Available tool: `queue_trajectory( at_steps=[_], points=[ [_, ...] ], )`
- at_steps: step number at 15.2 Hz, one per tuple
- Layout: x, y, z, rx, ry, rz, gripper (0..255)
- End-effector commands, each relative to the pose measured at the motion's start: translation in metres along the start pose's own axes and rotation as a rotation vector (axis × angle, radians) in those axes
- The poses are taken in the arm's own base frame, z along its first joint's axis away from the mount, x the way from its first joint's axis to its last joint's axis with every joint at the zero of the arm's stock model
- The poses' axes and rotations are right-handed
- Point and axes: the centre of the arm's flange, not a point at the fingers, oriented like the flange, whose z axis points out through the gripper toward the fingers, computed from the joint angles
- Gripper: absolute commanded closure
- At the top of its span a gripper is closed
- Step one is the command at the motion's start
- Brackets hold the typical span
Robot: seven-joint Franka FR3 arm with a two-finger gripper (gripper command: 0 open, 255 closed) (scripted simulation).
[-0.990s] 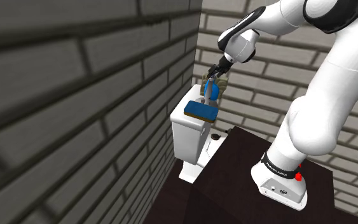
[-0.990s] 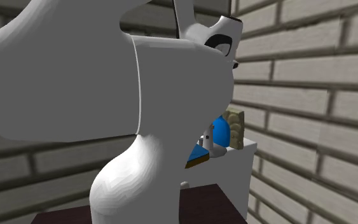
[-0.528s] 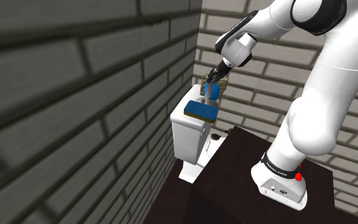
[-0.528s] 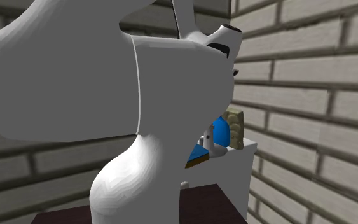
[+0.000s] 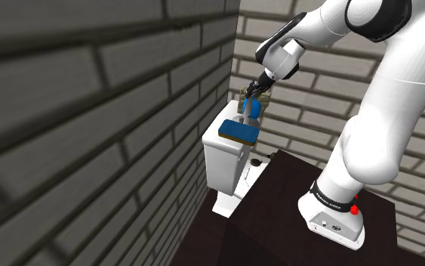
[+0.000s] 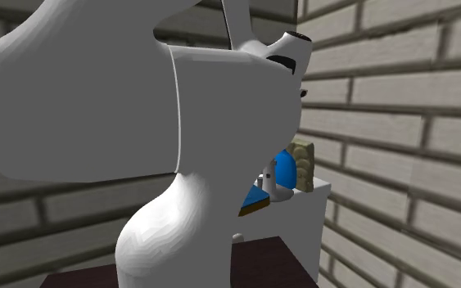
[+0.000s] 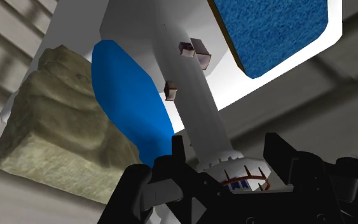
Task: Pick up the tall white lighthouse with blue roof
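A tall, slim white lighthouse (image 5: 245, 113) stands upright on the flat lid of a white toilet tank (image 5: 223, 162), in the upper middle of the shoulder view. From the wrist camera the lighthouse (image 7: 193, 95) runs straight away from the black jaws, with small dark window blocks on its shaft. Its railed top sits between the jaws - whether they are gripping it or only flanking it cannot be told.

Just beside the lighthouse, touching or nearly so, is a rounded blue object (image 7: 130, 108). Beyond that is a rough, grey-brown block like stone (image 7: 56, 127). On the other side of the lighthouse lies a flat blue sponge (image 7: 273, 32) at the lid's edge.

In the second exterior view, the lighthouse (image 6: 267, 185), blue object (image 6: 284, 168), stone-like block (image 6: 303, 164) and sponge (image 6: 255, 201) appear right of centre, partly hidden by the white arm (image 6: 97, 106) filling the frame's left.

In the shoulder view the arm (image 5: 384, 113) rises from a dark box stand (image 5: 278, 219) at lower right and reaches up and left over the tank, where the sponge (image 5: 238, 132) lies nearest the camera. Grey brick walls (image 5: 90, 113) enclose the corner.
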Motion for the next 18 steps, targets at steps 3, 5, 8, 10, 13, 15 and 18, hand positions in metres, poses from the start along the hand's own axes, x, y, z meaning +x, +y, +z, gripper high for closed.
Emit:
queue_trajectory(
  at_steps=[3,5,8,10,13,15,18],
  points=[
    [0.004,-0.002,-0.008,0.001,-0.002,-0.001,255],
    [0.009,-0.003,-0.017,0.001,-0.002,-0.001,255],
    [0.016,-0.006,-0.031,0.001,-0.002,-0.001,255],
    [0.021,-0.007,-0.040,0.001,-0.002,-0.001,255],
    [0.028,-0.010,-0.054,0.001,-0.002,-0.001,255],
    [0.033,-0.012,-0.063,0.001,-0.002,-0.001,255],
    [0.036,-0.012,-0.069,0.001,-0.002,-0.001,255]
  ],
)
